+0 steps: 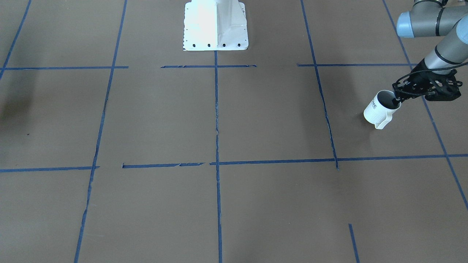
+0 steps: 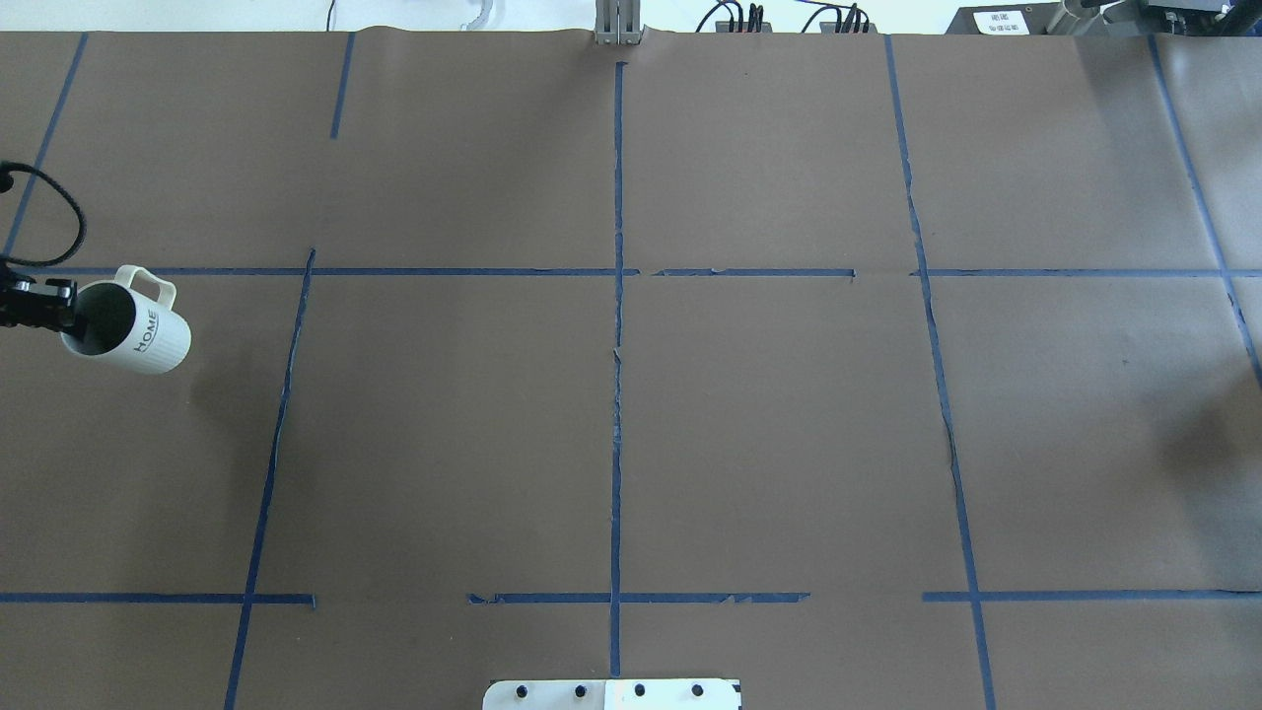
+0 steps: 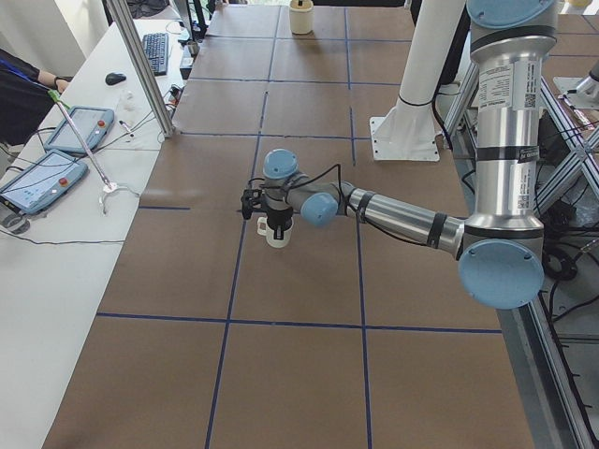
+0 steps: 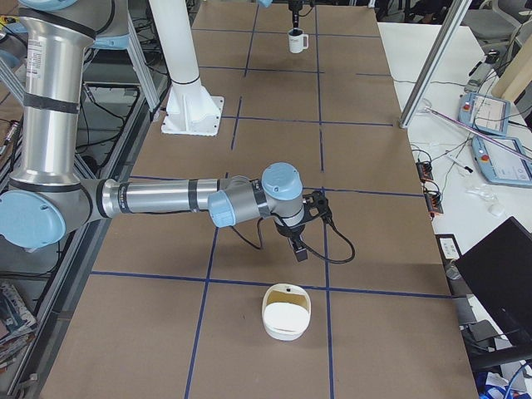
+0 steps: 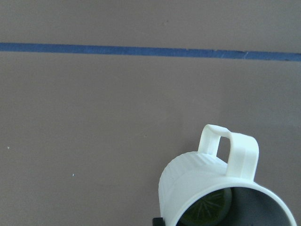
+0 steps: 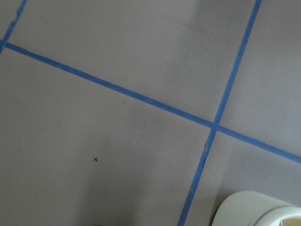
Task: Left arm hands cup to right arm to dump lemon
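Here, there is one cup point(image 1: 376, 111), and it hangs over the far left end of the brown table point(image 2: 769, 424), on the robot's left side. The left gripper point(image 1: 396, 98) is clamped on the cup's rim, with one finger down inside the grey interior and the other outside the ribbed wall. In the side views the cup looks upright, and its base is off the table. Its single squared handle point(image 5: 230, 150) points away from the robot's base.

One lemon point(image 5: 207, 209) lies in the bottom of the cup, a greenish-yellow piece with segment lines showing.

The right gripper point(image 4: 298, 248) hangs low over the table at the opposite end, pointing down. It shows only in the side view, and its fingers are spread. Just beside it stands one cream container point(image 4: 287, 320), apart from the gripper. Its rim also shows in the corner of the right wrist view.

Blue tape lines point(image 2: 617, 394) divide the table, and one white mount point(image 1: 215, 25) stands at the robot's edge.
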You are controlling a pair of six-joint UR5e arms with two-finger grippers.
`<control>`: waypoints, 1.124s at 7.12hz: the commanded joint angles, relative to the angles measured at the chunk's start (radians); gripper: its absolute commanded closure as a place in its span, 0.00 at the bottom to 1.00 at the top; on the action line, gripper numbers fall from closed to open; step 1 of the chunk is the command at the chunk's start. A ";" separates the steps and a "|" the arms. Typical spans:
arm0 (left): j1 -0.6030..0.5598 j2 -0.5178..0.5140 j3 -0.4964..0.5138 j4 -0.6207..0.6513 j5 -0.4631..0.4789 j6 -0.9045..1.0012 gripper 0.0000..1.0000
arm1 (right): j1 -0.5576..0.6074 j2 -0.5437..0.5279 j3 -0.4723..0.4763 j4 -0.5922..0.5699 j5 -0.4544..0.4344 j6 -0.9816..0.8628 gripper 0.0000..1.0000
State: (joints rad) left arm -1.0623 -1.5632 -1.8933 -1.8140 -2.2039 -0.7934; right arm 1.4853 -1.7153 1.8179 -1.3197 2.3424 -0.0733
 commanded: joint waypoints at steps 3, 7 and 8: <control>0.001 -0.343 -0.109 0.428 -0.002 -0.204 1.00 | -0.112 0.245 0.066 -0.003 -0.002 0.001 0.05; 0.090 -0.521 -0.081 0.475 -0.008 -0.499 1.00 | -0.376 0.552 0.067 0.006 -0.064 0.209 0.06; 0.113 -0.550 -0.072 0.473 -0.005 -0.645 1.00 | -0.481 0.577 0.060 0.149 -0.225 0.278 0.05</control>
State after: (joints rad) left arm -0.9763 -2.0747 -1.9740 -1.3400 -2.2112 -1.2897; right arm 1.1131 -1.1946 1.8821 -1.2814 2.2566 0.1138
